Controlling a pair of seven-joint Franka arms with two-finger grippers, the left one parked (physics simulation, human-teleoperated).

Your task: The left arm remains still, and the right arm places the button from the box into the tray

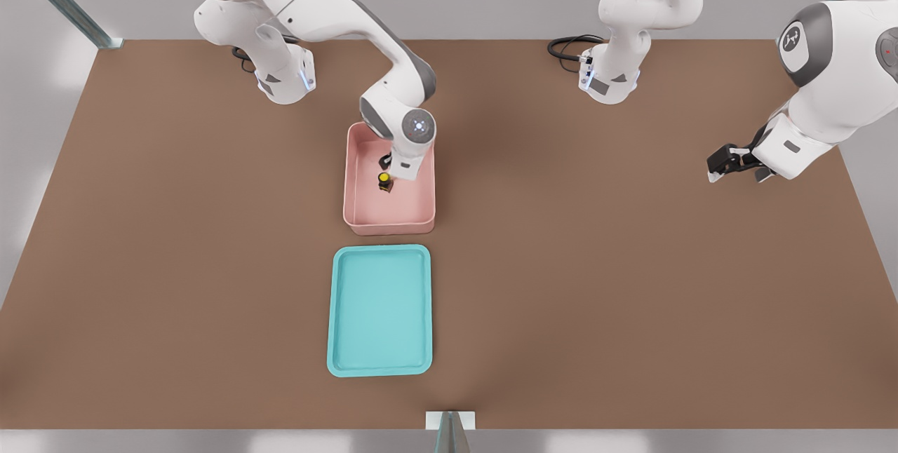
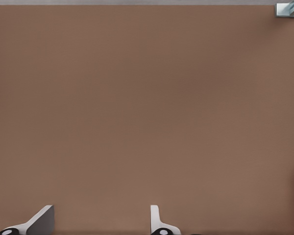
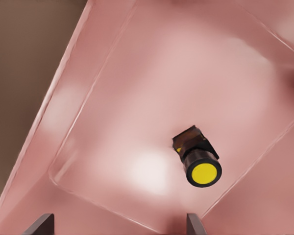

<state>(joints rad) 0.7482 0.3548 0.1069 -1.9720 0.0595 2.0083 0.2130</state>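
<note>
Tray: the teal tray (image 1: 379, 310) lies flat on the brown table (image 1: 631, 285), nearest the camera in the front view, long side running away from it. Its floor is bare.
Gap: a strip of table separates the tray from the box; the two do not touch.
Box: the pink box (image 1: 354, 211) stands just beyond the tray, roughly in line with it, tall walls upright.
Button: the button (image 1: 384, 181) sits on the box floor, about mid-box in the front view. In the right wrist view the button (image 3: 198, 158) is tilted, yellow cap toward the lens, black body behind it, clear of the box walls (image 3: 63, 105).
Claw: the gripper (image 3: 118, 226) hangs over the inside of the box, above the button. The right wrist view shows only two dark fingertips (image 3: 39, 224), spread wide apart with bare pink floor between them. Nothing is held; neither tip touches the button, which lies closer to one tip than the other.
Right arm: the right arm (image 1: 393, 64) reaches from its base at the far edge down into the box; its lit dot-ring cap sits over the box's far end.
</note>
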